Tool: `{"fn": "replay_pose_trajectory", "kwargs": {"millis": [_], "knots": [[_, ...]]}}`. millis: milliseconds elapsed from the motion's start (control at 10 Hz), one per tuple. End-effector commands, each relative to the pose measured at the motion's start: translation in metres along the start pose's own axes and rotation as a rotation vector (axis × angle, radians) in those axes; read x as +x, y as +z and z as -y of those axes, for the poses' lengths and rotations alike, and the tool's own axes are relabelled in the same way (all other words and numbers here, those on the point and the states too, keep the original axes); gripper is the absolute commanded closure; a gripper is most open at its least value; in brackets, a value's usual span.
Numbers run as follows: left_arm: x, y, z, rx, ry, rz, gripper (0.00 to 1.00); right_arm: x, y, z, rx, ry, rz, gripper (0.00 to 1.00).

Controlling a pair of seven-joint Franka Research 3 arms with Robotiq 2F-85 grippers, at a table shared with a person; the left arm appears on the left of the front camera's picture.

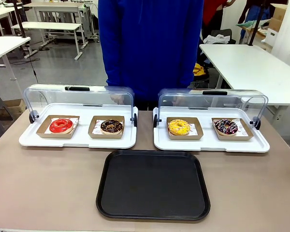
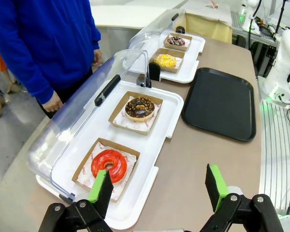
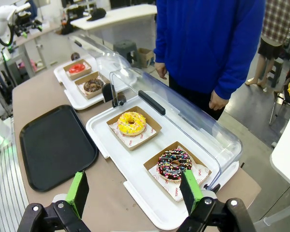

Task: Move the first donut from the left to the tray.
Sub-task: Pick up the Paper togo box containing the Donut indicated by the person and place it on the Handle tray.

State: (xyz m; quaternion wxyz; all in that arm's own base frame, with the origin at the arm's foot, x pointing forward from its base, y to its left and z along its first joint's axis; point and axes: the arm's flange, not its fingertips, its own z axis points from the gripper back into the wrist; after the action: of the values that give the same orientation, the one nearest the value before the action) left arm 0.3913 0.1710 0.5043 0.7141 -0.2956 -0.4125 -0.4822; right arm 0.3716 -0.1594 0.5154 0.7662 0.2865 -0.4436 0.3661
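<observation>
With fingers [image 2: 102,187] spread and empty, the left gripper [image 2: 158,188] hangs nearest the glossy red-glazed ring donut [image 2: 108,165], which sits in its brown cardboard holder [image 2: 128,155] just beyond one finger, the flat black plastic tray [image 2: 220,104] farther ahead.

A person in a blue top [image 1: 150,43] stands at top centre, behind the counter [image 1: 43,188]. At left centre the red-glazed donut [image 1: 61,125] sits in its brown cardboard holder beside a chocolate donut [image 1: 111,126], both on a white display tray [image 1: 77,141] with its clear lid raised. The black tray [image 1: 153,185] lies flat at lower centre.
</observation>
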Motion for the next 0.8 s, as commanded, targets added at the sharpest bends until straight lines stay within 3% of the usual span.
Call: {"fn": "replay_pose_trajectory", "kwargs": {"millis": [0, 700], "knots": [[0.0003, 0.0007, -0.0015, -0.003, -0.021, 0.025, 0.0, 0.0023, -0.0011, 0.0038, -0.001, 0.025, 0.03, 0.0], [0.0003, 0.0007, -0.0015, -0.003, -0.021, 0.025, 0.0, 0.0023, -0.0011, 0.0038, -0.001, 0.025, 0.03, 0.0]]}}
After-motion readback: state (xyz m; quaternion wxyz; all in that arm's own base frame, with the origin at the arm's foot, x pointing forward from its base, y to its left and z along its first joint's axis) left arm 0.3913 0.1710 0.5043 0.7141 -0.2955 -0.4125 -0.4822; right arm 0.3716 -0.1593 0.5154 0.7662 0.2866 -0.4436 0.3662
